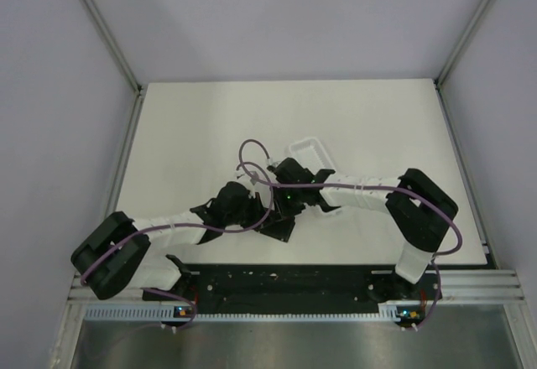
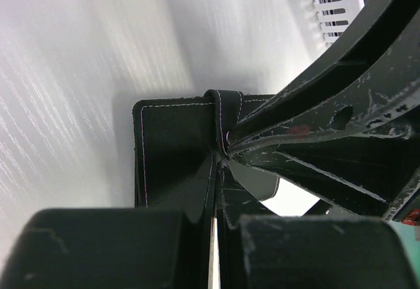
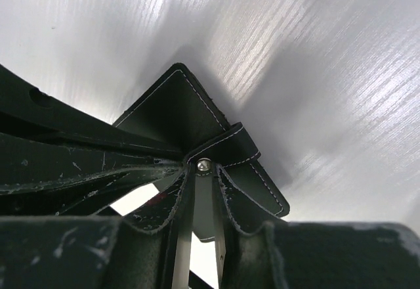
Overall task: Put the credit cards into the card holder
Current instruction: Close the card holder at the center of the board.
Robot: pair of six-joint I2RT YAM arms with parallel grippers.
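The black card holder (image 1: 279, 228) lies near the table's front middle, where both grippers meet on it. In the left wrist view it shows as a stitched black panel (image 2: 170, 144) with a strap over its edge. My left gripper (image 2: 220, 164) is shut on a thin edge of it. In the right wrist view the holder (image 3: 177, 115) shows its strap and metal snap (image 3: 204, 165). My right gripper (image 3: 204, 177) is slightly open at the strap, with a grey flap between its fingers. I see no credit card clearly; the arms hide much of the area.
A long white plastic tray (image 1: 306, 147) lies just behind the grippers, partly hidden by the right arm. Purple cables loop over both wrists. A white ribbed rail (image 2: 335, 0) runs along the table's near edge.
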